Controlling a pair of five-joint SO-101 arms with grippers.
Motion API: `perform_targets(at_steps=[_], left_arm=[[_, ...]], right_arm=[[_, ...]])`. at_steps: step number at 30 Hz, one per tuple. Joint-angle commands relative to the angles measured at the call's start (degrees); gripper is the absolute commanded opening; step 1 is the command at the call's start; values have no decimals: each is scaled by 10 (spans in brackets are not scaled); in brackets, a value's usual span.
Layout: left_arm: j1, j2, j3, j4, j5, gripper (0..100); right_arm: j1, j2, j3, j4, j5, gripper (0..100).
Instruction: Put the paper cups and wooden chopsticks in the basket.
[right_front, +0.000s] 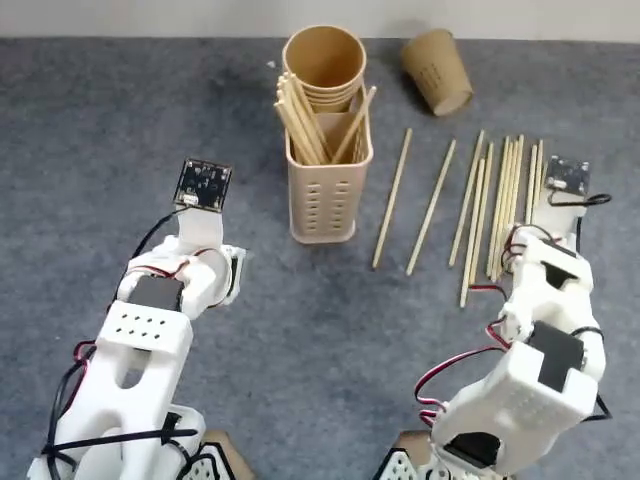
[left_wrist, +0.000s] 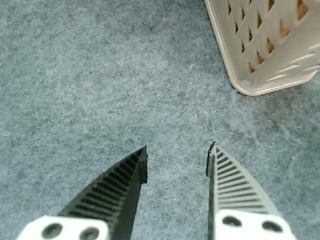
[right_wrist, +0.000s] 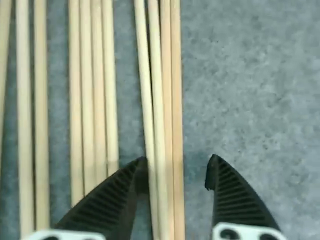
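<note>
A beige basket (right_front: 325, 205) with slotted walls stands upright on the grey carpeted surface (right_front: 120, 120), near the far edge and about midway between the two arms. A stack of paper cups (right_front: 323, 60) sits in its far end, mouths up, and a bundle of chopsticks (right_front: 300, 120) leans in the near end beside the stack. One more cup (right_front: 437, 70) lies tipped on its side on the surface, just off to the right of the basket. Right of the basket, loose chopsticks (right_front: 500, 205) lie flat in a rough row running near to far, with two single sticks (right_front: 392, 198) set apart between the row and the basket. The right pincer (right_wrist: 175, 162) is released, and its jaws stand on either side of four sticks (right_wrist: 162, 100) at the outer edge of that row without closing on them; more sticks lie just beside its dark jaw. The left pincer (left_wrist: 177, 150) is also released, with nothing between its jaws, over bare surface near a lower corner of the basket, apart from it.
</note>
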Motion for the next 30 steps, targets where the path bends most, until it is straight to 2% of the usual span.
perform_targets(at_steps=[1, 13, 26, 30], left_arm=[[5, -12, -2, -9, -4, 204], [6, -12, -2, -9, -4, 204], [6, -12, -2, -9, -4, 204], [6, -12, -2, -9, -4, 204]], right_arm=[[11, -6, -5, -8, -4, 195], [11, -113, 33, -8, -24, 195], [24, -50, 37, -11, -23, 195], [26, -36, 43, -55, -23, 195]])
